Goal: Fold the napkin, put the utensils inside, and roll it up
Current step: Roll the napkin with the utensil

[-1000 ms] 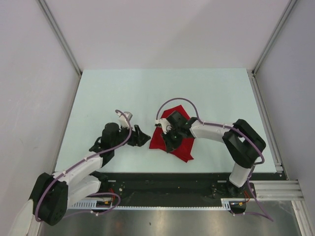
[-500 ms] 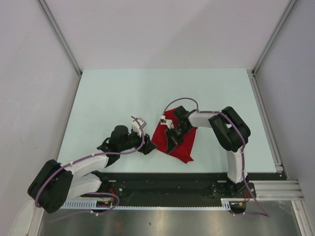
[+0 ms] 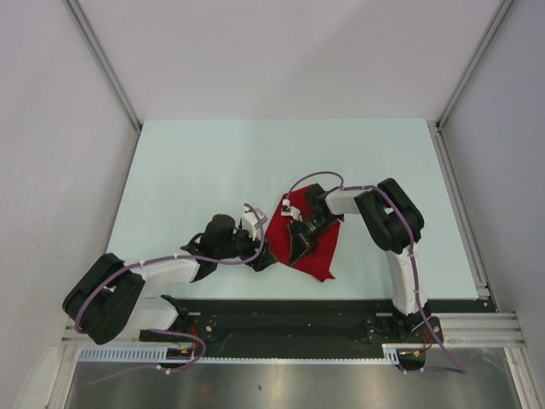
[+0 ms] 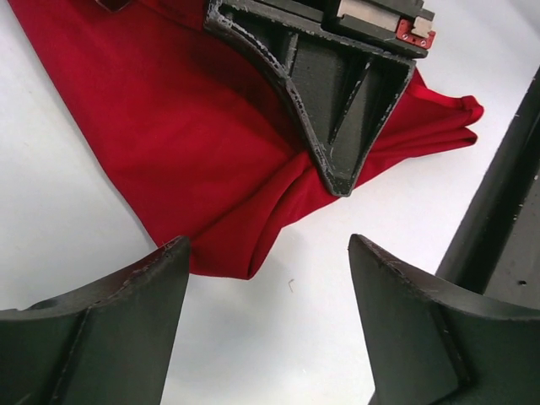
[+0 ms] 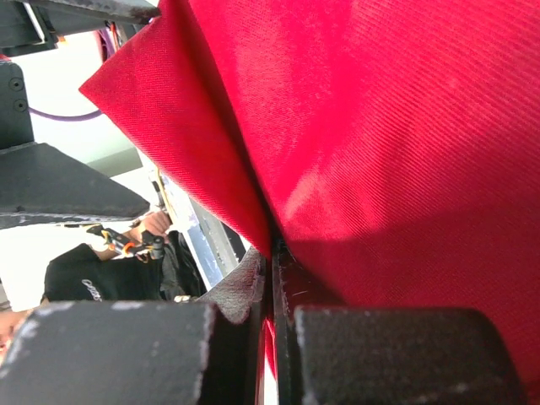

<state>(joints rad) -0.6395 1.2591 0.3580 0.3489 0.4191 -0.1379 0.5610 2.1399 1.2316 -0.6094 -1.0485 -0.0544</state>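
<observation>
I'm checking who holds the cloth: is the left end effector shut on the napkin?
No, the fingers of the left end effector stand wide apart at the edge of the napkin, gripping nothing.

- bench: far half and left and right margins bare, open passage.
- napkin: bunched at centre-near, blocks low passage there.
- right gripper: fingers clamped on a napkin fold, arm arching over the cloth.
- left gripper: fingers spread, just beside the napkin's left corner, bare bench between them.
- black rail: bounds near edge.
- side walls: close both flanks.
</observation>
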